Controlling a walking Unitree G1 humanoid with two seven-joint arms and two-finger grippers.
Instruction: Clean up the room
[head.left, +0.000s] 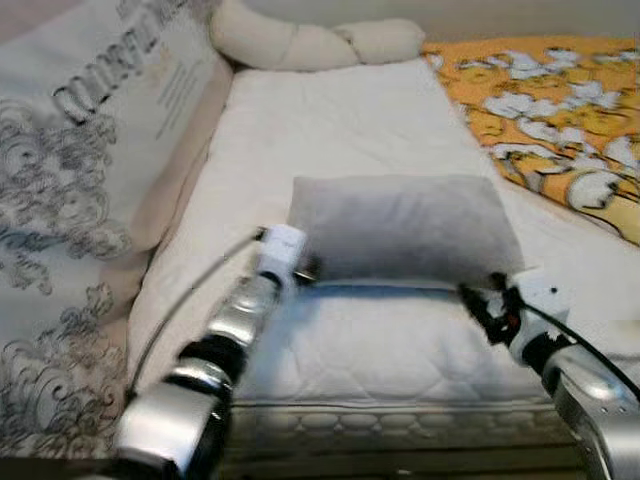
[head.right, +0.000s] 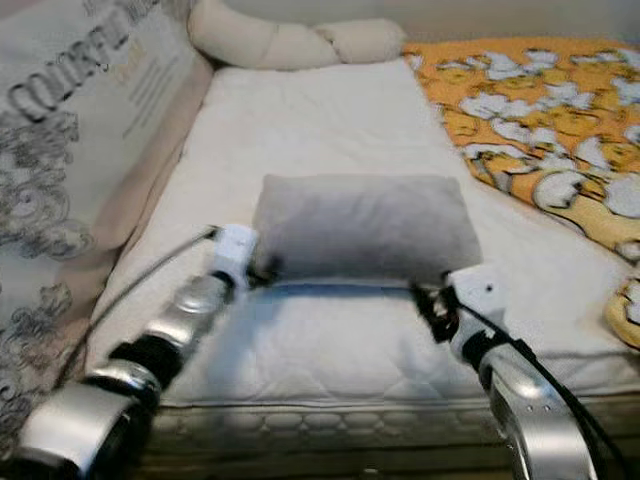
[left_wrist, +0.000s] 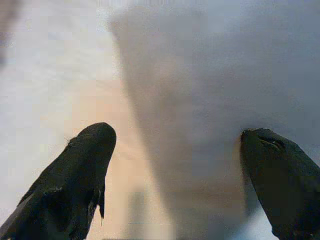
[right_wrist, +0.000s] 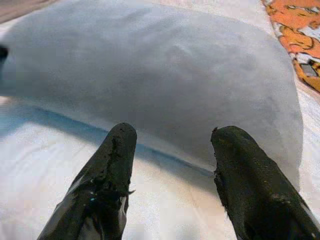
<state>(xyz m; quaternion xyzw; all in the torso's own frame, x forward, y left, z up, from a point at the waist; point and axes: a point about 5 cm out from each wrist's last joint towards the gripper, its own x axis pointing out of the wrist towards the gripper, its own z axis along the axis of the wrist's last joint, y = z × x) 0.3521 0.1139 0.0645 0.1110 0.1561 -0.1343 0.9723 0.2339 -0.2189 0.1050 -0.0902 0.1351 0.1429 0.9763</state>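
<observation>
A grey pillow lies across the white mattress near its front edge. My left gripper is at the pillow's near left corner, and in the left wrist view its fingers stand open with the pillow just ahead of them. My right gripper is at the pillow's near right corner. In the right wrist view its fingers are open, a little short of the pillow's edge. Neither gripper holds anything.
A long cream knotted cushion lies at the head of the mattress. An orange patterned blanket covers the right side. A large white printed pillow leans along the left. The mattress front edge is just below my arms.
</observation>
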